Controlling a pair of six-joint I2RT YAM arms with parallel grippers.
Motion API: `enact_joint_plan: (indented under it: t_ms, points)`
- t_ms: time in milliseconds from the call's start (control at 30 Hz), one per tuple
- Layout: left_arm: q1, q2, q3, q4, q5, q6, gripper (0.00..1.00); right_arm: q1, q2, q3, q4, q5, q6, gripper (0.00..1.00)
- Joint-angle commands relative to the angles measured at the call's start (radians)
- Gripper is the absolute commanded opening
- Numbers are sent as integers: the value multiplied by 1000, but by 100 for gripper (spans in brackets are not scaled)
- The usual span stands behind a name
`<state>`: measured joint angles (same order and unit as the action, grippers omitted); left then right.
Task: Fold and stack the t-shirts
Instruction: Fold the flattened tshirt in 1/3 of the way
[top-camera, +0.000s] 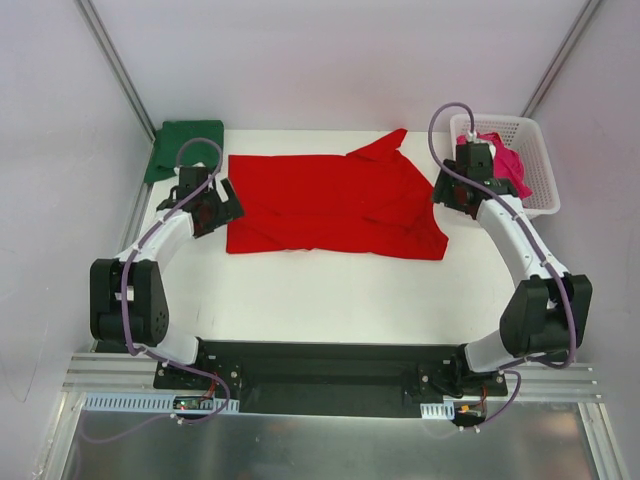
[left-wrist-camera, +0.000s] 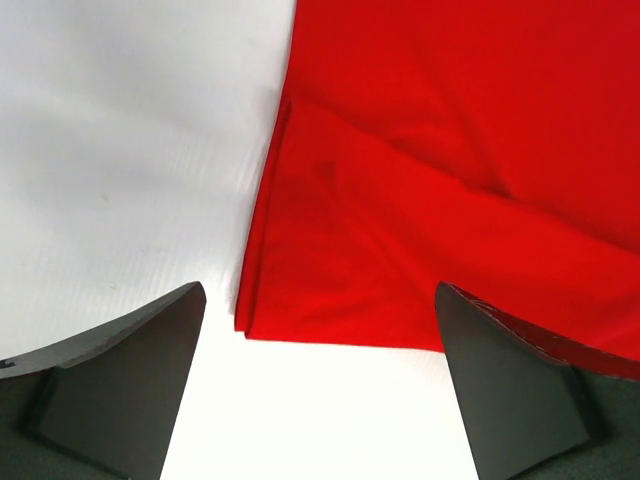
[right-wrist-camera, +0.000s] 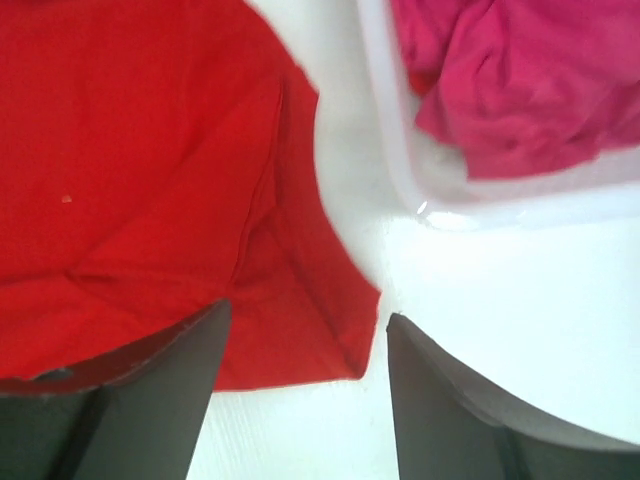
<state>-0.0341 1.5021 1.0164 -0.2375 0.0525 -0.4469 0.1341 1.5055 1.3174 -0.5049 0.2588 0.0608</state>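
Ravi: Where do you stand on the shirts?

Me: The red t-shirt lies across the middle of the counter, partly folded, with one flap poking out along its far edge. The green t-shirt sits at the far left corner. The magenta t-shirt is bunched in the white lattice basket at the far right. I'd call it early: nothing is stacked.

Ravi: And the jaws?

Me: The left jaws are spread wide and empty, low at the red shirt's left edge. The right jaws are also apart, pinching nothing, over its near right corner, with the basket just beside them.

Ravi: What worries you?

Me: Three things. On my left wrist view that edge is doubled, one layer over another. If I bite shallow I'd likely lift only the top layer, and the fold would open. On the right, the corner is broad and blunt. A pinch there could slip out mid-lift, so one side travels while the other drops, which skews the shirt. And the basket wall is close to my right wrist, so a wide swing could knock it or snag the magenta cloth.

Ravi: The flap?

Me: If I fold over it as it lies, I expect a lump, and a lumpy base makes a poor stack. I'd flatten it first.
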Motion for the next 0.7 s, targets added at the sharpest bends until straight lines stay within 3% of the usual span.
enact_joint_plan:
  t_ms: [0, 267, 667]
  points:
    - [-56, -29, -36, 14, 18, -30, 99, 45, -57, -115, 19, -59, 39, 66]
    - [-165, -2, -38, 21, -19, -46, 99, 104, -56, -211, 65, -95, 60, 66]
    - [-171, -32, -58, 21, -40, -16, 99, 98, 102, -179, 190, -245, 97, 63]
